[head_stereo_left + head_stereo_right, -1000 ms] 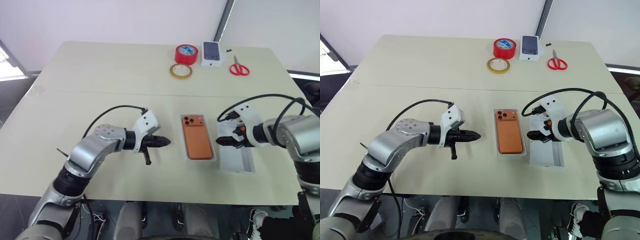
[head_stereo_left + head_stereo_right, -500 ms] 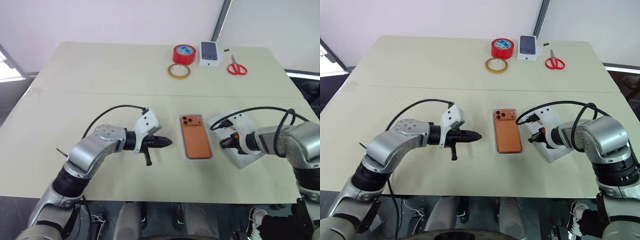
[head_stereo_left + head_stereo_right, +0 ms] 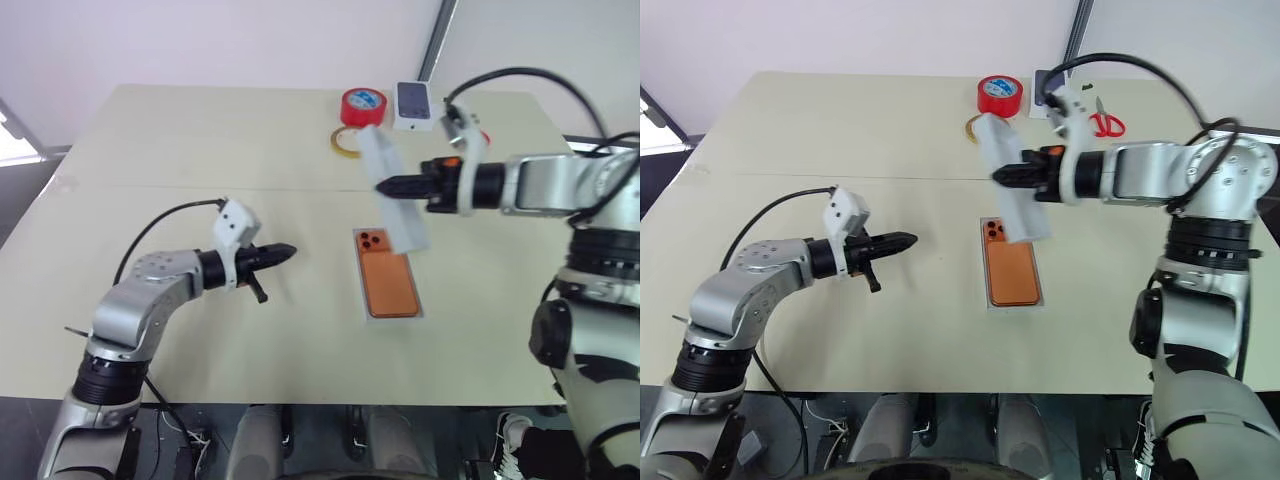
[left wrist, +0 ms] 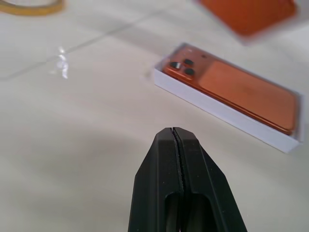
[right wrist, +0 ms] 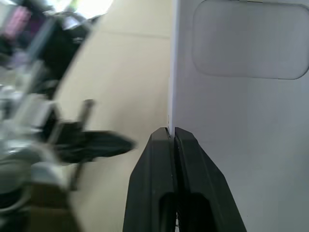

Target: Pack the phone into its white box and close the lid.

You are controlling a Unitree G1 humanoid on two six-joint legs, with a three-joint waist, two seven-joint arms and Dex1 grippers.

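- The right pincer (image 3: 382,186), in the upper centre of the left eye view, is clenched on one thin edge of the lid (image 3: 393,203), which hangs tilted in the air above the far end of the phone (image 3: 386,282).
- The risk, as a judgement: a hold on a single wall lets the lid swing or slip, so it may come down skewed, catch a rim of the white box (image 3: 421,312) and push the box across the surface (image 3: 200,150).
- A lid lowered at a slant could also jam part way instead of sliding down evenly.
- The phone lies flat in the white box at the centre of the frame, orange back up, its camera cluster at the far end.
- The lid is a white tray; the left wrist view shows an orange outer face.
- The left pincer (image 3: 288,251), clenched on nothing, hovers centre-left, well apart from the box.
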